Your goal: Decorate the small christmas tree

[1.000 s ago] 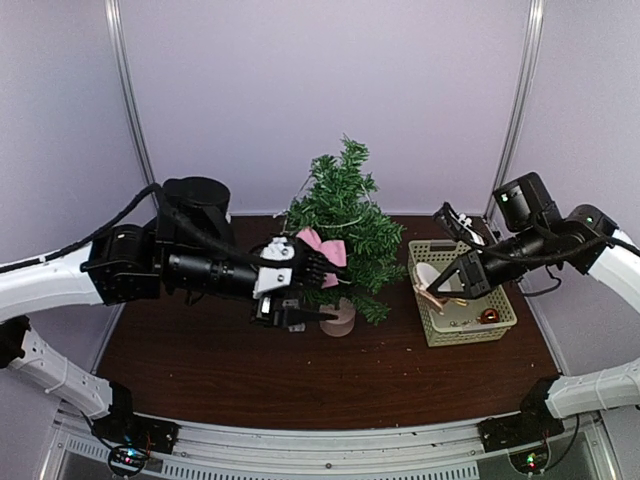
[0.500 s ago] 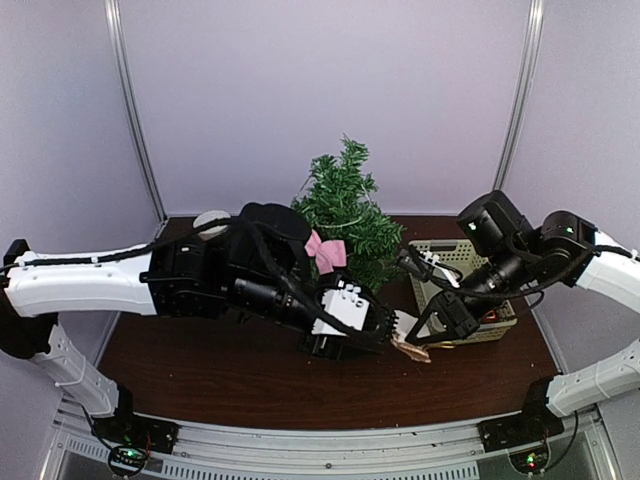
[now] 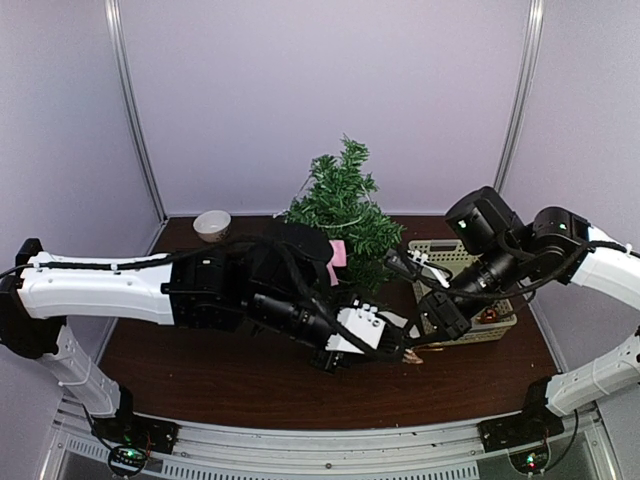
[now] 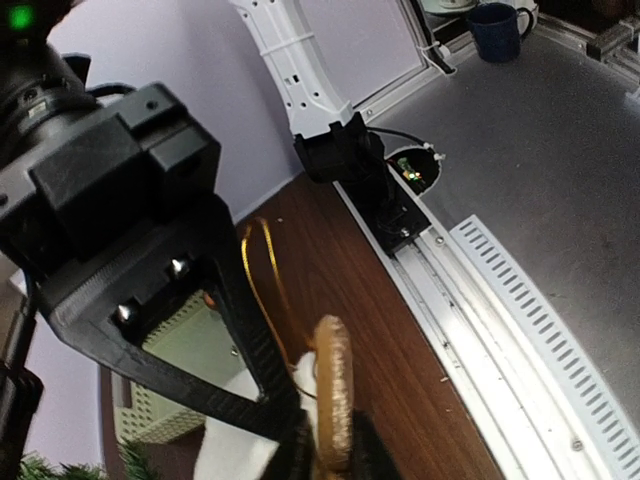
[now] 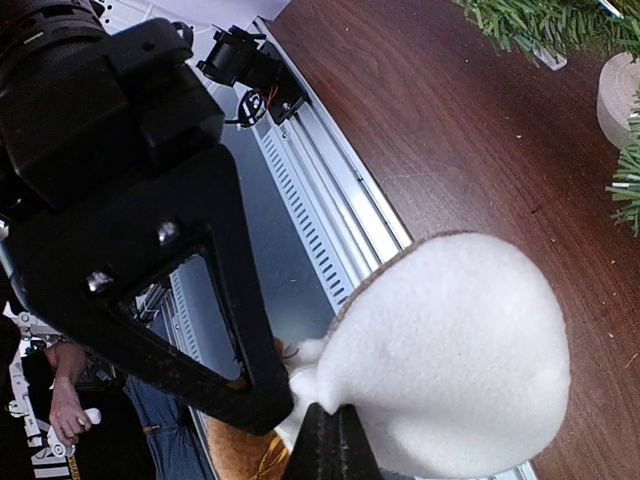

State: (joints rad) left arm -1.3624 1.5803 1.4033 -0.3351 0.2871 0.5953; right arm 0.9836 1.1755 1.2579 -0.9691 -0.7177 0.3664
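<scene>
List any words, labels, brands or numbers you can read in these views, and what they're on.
None: no text, label, number or sign can be read in any view.
The small christmas tree, the white ornament and the basket show no lettering.

The small christmas tree [image 3: 345, 210] stands at the back centre of the worktop [image 3: 200, 370]. A bowl [image 3: 212, 224] sits well to its left by the rear corner, and a basket [image 3: 437, 247] just beside it on the right. In front of the tree, right of centre, the left pincer [image 3: 400, 348] and the right pincer [image 3: 424, 340] meet, with an ornament [image 5: 450, 360] between them.
</scene>
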